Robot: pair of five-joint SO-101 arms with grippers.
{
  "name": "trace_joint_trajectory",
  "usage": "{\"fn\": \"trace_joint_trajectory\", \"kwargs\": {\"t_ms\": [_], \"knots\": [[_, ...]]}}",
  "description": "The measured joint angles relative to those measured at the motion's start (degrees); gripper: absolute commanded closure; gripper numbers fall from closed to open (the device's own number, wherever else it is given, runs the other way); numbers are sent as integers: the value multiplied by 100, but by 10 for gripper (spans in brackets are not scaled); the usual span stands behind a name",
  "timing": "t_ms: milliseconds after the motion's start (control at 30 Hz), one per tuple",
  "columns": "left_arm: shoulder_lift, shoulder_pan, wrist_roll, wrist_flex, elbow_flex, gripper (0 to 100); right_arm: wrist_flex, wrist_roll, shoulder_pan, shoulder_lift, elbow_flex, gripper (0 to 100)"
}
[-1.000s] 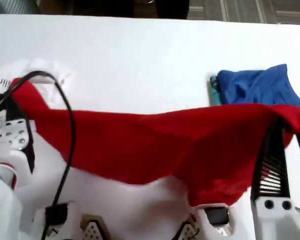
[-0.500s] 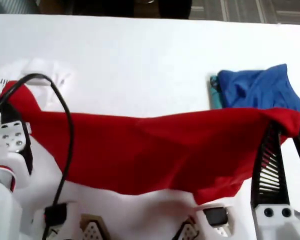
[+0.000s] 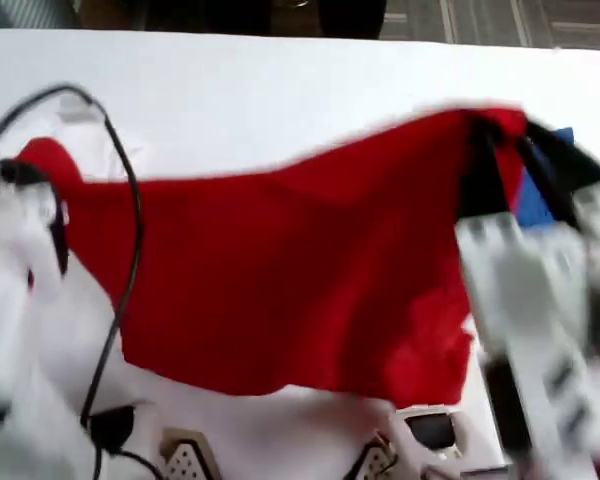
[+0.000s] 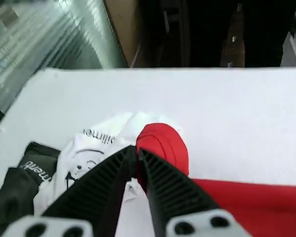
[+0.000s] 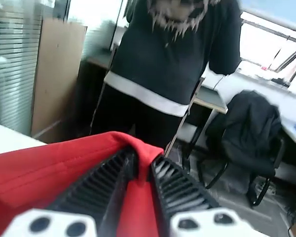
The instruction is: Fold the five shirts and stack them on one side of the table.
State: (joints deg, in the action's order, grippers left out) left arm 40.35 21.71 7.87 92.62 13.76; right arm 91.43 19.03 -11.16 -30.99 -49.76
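A red shirt (image 3: 280,270) hangs stretched between both arms above the white table (image 3: 280,90). My left gripper (image 3: 25,172) pinches its one corner, seen as a red bunch (image 4: 160,145) between the black fingers (image 4: 163,182). My right gripper (image 3: 495,130) holds the opposite corner (image 5: 123,145) raised high, shut on the cloth. A folded blue shirt (image 3: 535,205) lies at the table's right side, mostly hidden behind the right arm. A crumpled white shirt (image 4: 96,148) and a black shirt (image 4: 19,182) lie under the left gripper.
A black cable (image 3: 120,200) loops over the left arm. The arm bases (image 3: 280,455) sit at the near table edge. Only a strip along the table's far edge is bare white. A person stands beyond the table in the right wrist view.
The right gripper has swung up and toward the far side, lifting its corner of the red shirt over the blue one. The left arm shifted slightly, keeping its grip.
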Motion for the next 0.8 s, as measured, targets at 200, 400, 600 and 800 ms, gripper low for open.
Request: {"fn": "trace_joint_trajectory", "kwargs": {"t_ms": [200, 400, 600, 800], "knots": [[-976, -18, 0, -800, -211, 973, -1002, 0, 0, 897, 932, 978], [-2207, -413, 18, -1556, -211, 973, -2013, 0, 0, 1714, 1758, 978], [-3578, -659, 202, -2479, 0, 973, -2822, 0, 9, 2664, 2136, 978], [-5257, -686, 431, -2681, 1442, 973, -3516, 0, 185, 3701, 2136, 978]]}}
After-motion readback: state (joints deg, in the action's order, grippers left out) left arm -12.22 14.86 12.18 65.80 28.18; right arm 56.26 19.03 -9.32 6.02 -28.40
